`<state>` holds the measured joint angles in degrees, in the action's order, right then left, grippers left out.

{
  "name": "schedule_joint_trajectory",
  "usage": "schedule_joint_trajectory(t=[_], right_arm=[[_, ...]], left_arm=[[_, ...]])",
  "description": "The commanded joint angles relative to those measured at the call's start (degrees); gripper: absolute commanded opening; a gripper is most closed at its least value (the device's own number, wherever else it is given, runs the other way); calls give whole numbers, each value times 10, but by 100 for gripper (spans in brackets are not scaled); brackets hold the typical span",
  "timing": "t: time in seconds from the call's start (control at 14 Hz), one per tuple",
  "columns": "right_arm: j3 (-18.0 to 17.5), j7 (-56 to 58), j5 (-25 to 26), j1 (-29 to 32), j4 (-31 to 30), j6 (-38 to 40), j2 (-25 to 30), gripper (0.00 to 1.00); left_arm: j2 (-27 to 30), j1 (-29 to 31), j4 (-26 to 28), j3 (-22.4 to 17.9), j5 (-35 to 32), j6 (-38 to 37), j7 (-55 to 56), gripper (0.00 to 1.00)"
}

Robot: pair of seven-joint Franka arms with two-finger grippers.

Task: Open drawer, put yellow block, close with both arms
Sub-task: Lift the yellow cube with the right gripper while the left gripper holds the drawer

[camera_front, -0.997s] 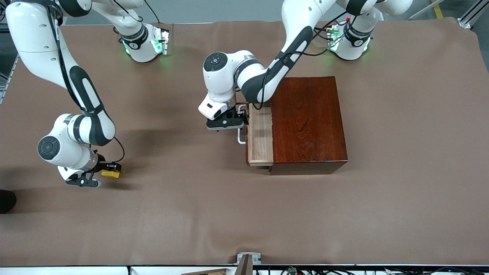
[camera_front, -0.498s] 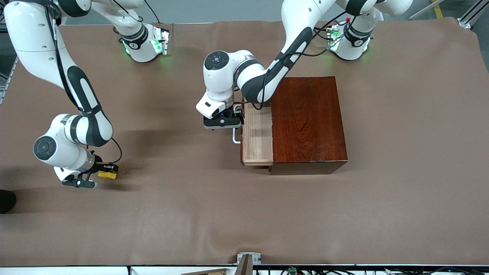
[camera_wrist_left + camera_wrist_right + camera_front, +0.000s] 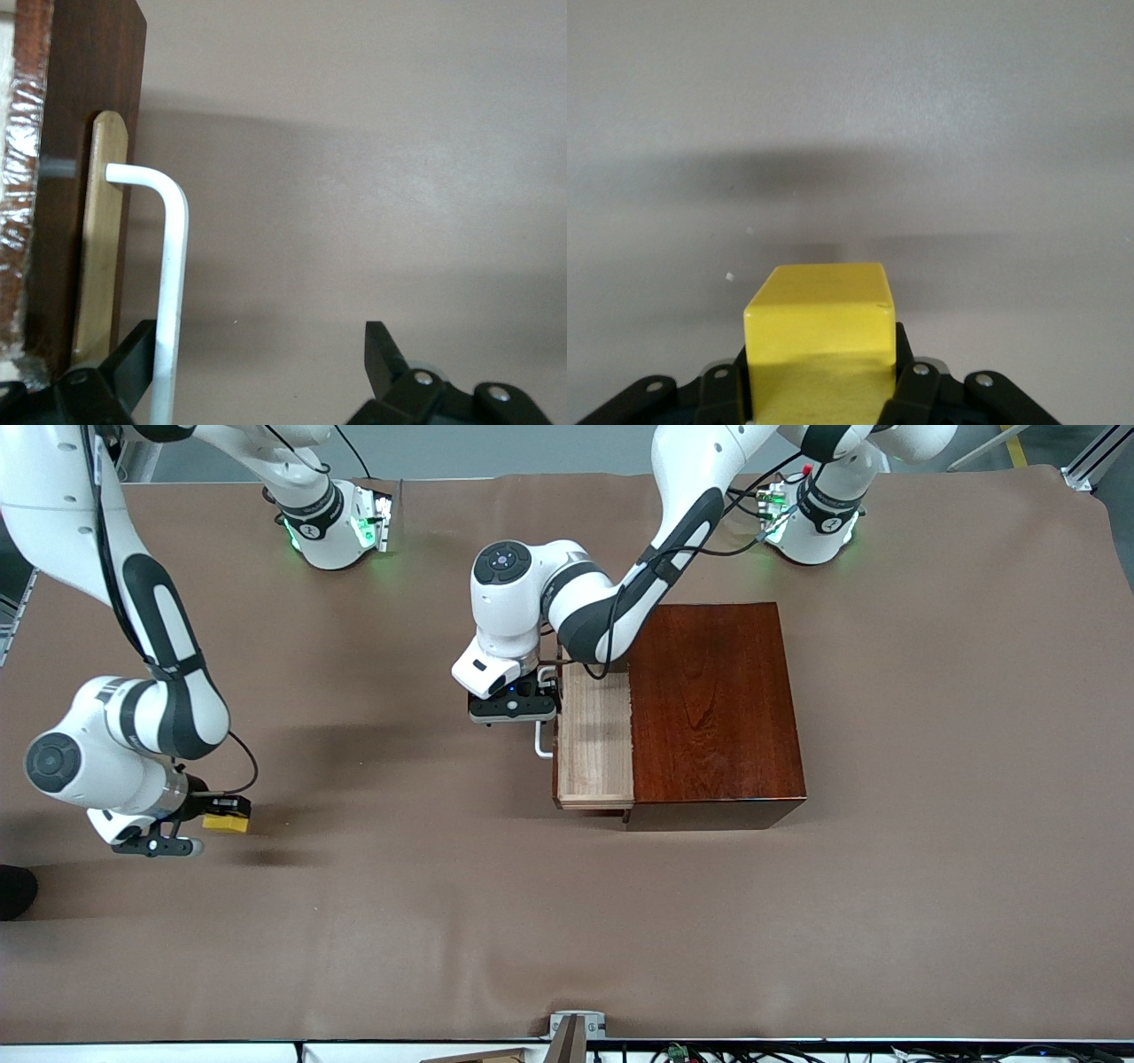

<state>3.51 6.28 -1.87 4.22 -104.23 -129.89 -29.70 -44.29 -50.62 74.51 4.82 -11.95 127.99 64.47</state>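
The right gripper [image 3: 215, 816] is clamping the yellow block [image 3: 225, 823] over the table [image 3: 930, 868] at the right arm's end, well apart from the wooden box [image 3: 713, 708]. The left gripper [image 3: 530, 710], fingers spread apart, is straddling the white handle [image 3: 171, 292] of the partly open drawer [image 3: 595, 740].

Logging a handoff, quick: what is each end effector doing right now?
Left end effector: open around the drawer handle.
Right end effector: shut on the yellow block.
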Motion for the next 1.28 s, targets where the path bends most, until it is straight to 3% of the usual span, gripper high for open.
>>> schedule_joint_trajectory(t=[0.0,0.43,0.85,1.21], right_arm=[[-7,28,7,9,-5,45,45,0],[-8,79,7,9,44,144,65,0],[-8,166,6,18,56,149,67,0],[-8,334,3,38,76,148,66,0]], left_arm=[[-23,-12,-47,28,35,40,23,100],[-18,-13,-48,27,35,12,25,100],[-10,-15,-49,33,35,-9,26,100],[-1,-15,-60,35,36,-28,24,100]])
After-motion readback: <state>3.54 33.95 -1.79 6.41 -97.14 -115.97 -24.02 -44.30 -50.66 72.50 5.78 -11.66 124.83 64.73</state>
